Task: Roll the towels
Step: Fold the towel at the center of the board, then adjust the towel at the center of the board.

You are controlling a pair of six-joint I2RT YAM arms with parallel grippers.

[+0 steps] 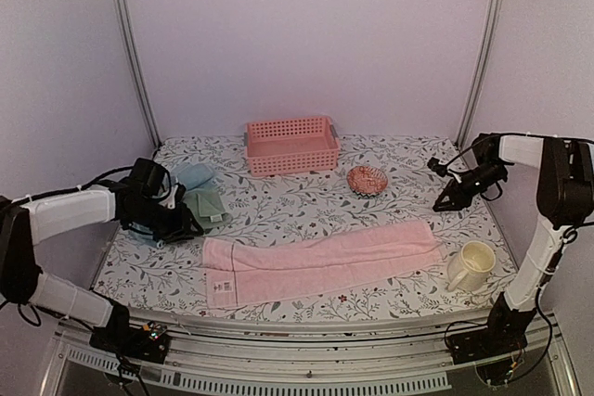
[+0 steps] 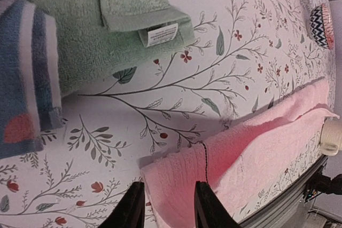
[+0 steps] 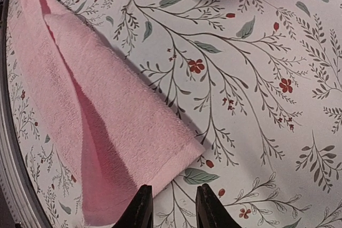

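The pink towel (image 1: 320, 261) is lying stretched across the lower middle of the top view, folded lengthwise into one long strip, with its label at the left end. It's looking soft, light and floppy, so it's likely to sag and slip unless it's pinched at a short end and tucked tight. At the left, the green towel (image 1: 206, 206) and light blue towel (image 1: 195, 173) are lying bunched together. The left gripper (image 2: 169, 190) is hovering over the strip's left corner, fingers parted and holding nothing. The right gripper (image 3: 172, 193) is hanging near the right end, likewise parted and empty.
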